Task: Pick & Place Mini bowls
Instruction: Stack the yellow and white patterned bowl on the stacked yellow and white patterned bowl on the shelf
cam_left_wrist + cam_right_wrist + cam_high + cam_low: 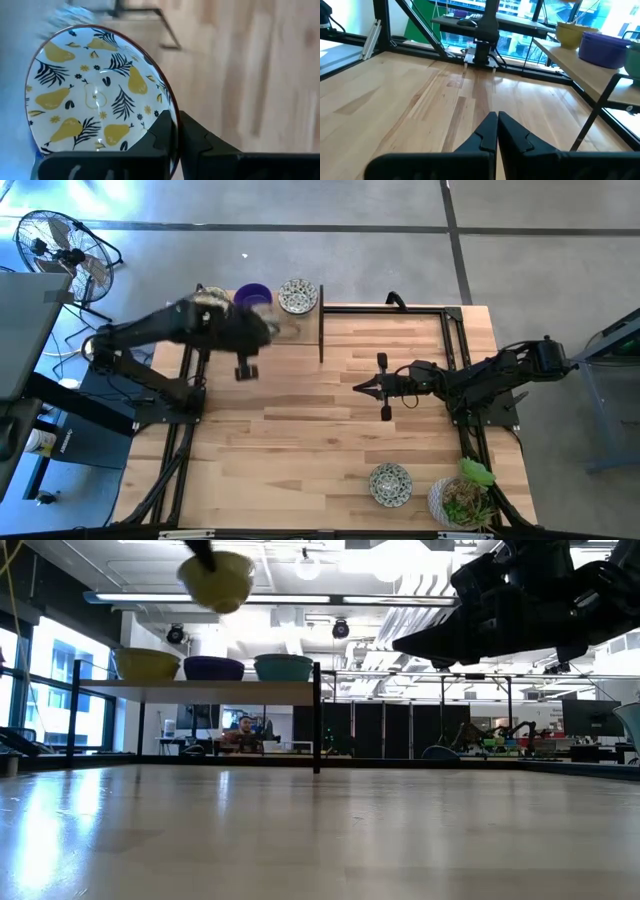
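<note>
My left gripper is shut on a small bowl, white inside with yellow pears and dark leaves, yellow outside. It holds the bowl high in the air by the shelf at the table's far left. On the shelf stand a yellow bowl, a purple bowl and a floral bowl. Another floral bowl rests on its base near the table's near edge. My right gripper is shut and empty above the table's middle right. My left gripper pinches the pear bowl's rim, one finger on the inner side and the other finger on the outer wall. The bowl is lifted clear, well above the table and above shelf height.
A white pot with a green plant stands at the near right corner. The shelf's dark post and black frame rails stand along the far and right edges. People and desks show in the room beyond.
</note>
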